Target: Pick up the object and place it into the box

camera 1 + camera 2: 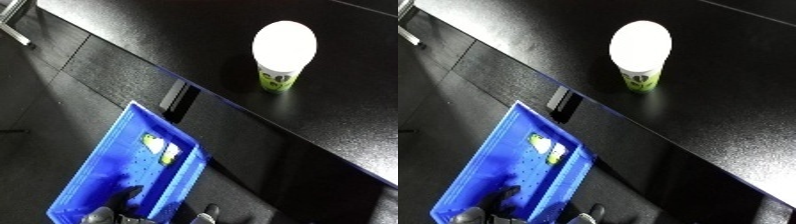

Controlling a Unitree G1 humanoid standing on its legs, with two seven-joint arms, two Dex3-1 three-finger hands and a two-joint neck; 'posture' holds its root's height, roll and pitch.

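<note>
A paper cup (282, 55) with a white domed lid and a green label stands upright on the black table (160, 30), toward the upper right. Below the table's edge a blue bin (107, 170) stands, with my left hand over its near end. Dark fingers show inside the bin and a finger of my right hand outside its right wall. Two small yellow and white items lie inside the bin near its far end. My right hand just shows at the bottom edge of both views. The cup is far from my hand.
The table's front edge (231, 107) runs diagonally from upper left to lower right, with the dark side panel beneath it. Grey floor lies at the left. A metal leg (12, 26) stands at the upper left corner.
</note>
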